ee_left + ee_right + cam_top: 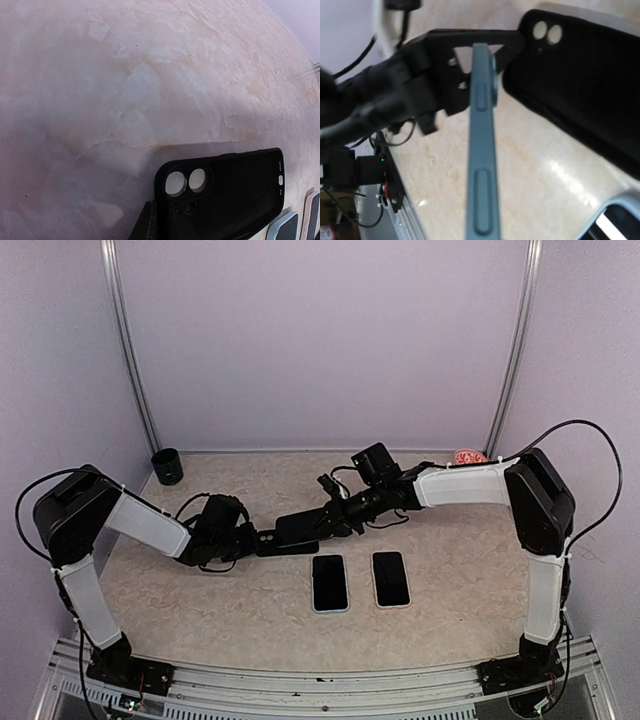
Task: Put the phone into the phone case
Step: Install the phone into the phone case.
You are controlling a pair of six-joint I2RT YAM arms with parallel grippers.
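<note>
The black phone case (296,530) hangs just above the table at mid-left, its two camera holes (187,182) showing. My left gripper (268,540) is shut on the case's camera end, one finger (146,225) lying against that corner. My right gripper (325,522) is shut on a blue-edged phone (482,150), held edge-on with its side buttons facing the right wrist camera. The phone's far end reaches the case's camera corner (530,45), right beside the left gripper's fingers (470,36). My right fingers are hidden in the right wrist view.
Two more phones lie face up side by side on the table, one (330,582) left and one (391,578) right. A black cup (167,466) stands at the back left, a small red-and-white object (468,457) at the back right. The metal frame rail (320,680) runs along the near edge.
</note>
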